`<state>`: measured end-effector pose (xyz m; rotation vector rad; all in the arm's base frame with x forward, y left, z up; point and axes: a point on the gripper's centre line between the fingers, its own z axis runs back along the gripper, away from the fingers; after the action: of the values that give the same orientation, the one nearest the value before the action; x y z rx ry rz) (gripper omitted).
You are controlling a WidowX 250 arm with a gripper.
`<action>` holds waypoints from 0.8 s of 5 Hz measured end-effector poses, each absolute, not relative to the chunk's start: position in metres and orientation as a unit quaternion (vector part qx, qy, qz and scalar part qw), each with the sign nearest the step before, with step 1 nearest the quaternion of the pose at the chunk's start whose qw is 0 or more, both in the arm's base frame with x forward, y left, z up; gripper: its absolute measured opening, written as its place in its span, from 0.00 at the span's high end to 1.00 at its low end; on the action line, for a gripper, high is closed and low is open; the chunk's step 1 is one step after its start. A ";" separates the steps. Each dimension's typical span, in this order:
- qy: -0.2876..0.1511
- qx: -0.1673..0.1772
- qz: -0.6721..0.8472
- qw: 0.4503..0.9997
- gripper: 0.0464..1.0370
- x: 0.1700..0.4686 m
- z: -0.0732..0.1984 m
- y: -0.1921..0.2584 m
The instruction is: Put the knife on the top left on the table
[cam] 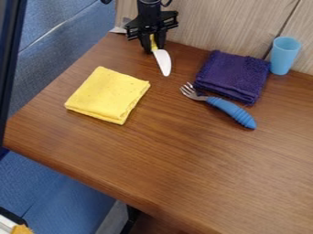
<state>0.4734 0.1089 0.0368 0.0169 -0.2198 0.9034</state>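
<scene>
Near the top left of the table [183, 169], the black gripper [153, 44] points down close to the back edge. It is shut on the yellow handle of the knife [163, 61], with one finger on each side. The knife's white blade extends from the handle toward the front and slightly right. Whether the blade touches the tabletop or hangs just above it, I cannot tell. The upper end of the handle is partly hidden by the gripper.
A folded yellow cloth [109, 95] lies to the front left of the knife. On the right are a folded purple cloth [233, 76], a fork with a blue handle [231, 110] and an upright blue cup [284, 55]. A wooden panel [214, 23] stands behind the table.
</scene>
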 end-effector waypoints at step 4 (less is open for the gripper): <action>-0.161 0.016 0.527 0.834 0.72 0.421 0.134 0.071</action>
<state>0.4214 0.0712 0.1337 0.0345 -0.3414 1.1169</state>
